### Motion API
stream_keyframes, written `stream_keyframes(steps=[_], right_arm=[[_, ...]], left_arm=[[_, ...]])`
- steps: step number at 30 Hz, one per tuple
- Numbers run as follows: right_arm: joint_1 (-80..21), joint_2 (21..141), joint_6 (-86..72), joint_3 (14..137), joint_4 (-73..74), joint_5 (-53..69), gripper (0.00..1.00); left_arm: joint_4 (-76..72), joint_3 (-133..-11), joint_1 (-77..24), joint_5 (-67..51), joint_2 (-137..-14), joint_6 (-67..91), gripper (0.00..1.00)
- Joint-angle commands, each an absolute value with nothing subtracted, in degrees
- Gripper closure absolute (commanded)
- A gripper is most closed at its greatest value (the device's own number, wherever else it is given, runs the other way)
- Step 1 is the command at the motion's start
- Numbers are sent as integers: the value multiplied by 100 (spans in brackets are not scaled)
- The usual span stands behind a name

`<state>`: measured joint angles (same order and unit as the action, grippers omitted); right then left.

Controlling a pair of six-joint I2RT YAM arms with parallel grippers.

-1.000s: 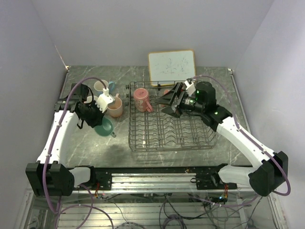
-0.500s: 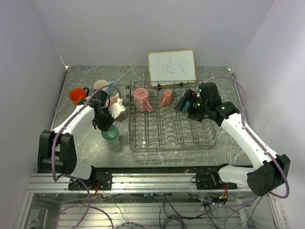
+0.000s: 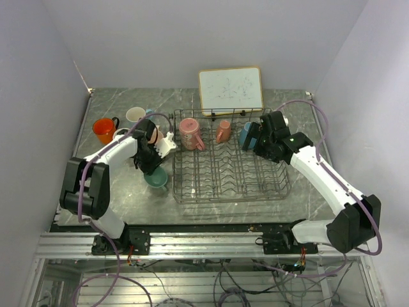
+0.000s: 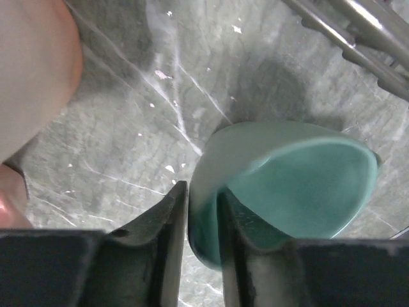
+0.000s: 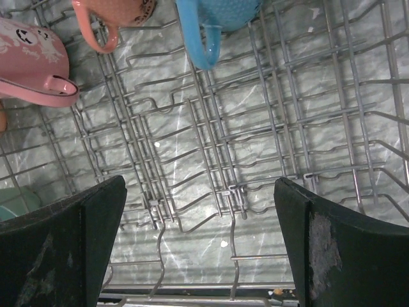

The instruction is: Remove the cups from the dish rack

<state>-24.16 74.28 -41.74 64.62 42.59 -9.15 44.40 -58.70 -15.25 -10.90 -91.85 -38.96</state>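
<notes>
Three cups in dish rack, left fingers pinching teal cup, right fingers wide.

Even overhead light, soft shadows, teal cup slightly blurred

The dish rack sits mid-table, with the whiteboard standing behind it at twelve o'clock. In its far row are a left mug, a middle mug and a right mug. On the table at nine o'clock, the corner mug is beside the rack, possibly touching it. The outer mug and back mug lie towards ten.
</notes>
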Motion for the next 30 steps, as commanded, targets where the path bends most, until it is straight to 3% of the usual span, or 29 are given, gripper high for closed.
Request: stream_keyframes(steps=[1,4,6,12,18,30], right_arm=[[-2387,7392,-4031,6480,4072,-1404,0],[-2395,7605,-4083,6589,4010,-1591,0],[-2399,7888,-4116,6739,4023,-1678,0],[-2495,8778,-4338,7190,4028,-2189,6],[-2505,9598,-4259,7746,3973,-2775,17],[-2505,10708,-3639,8191,3559,-3078,35]], left_arm=[[4286,-6164,-1582,-1009,-9039,-3837,58],[4474,-6328,-1581,-955,-8773,-3870,33],[4617,-6468,-1581,-939,-8535,-3884,26],[5183,-6943,-1581,-1035,-7887,-3859,23],[5829,-7487,-1573,-1065,-7326,-3653,5],[6732,-8387,-1503,-1610,-6733,-3130,0]])
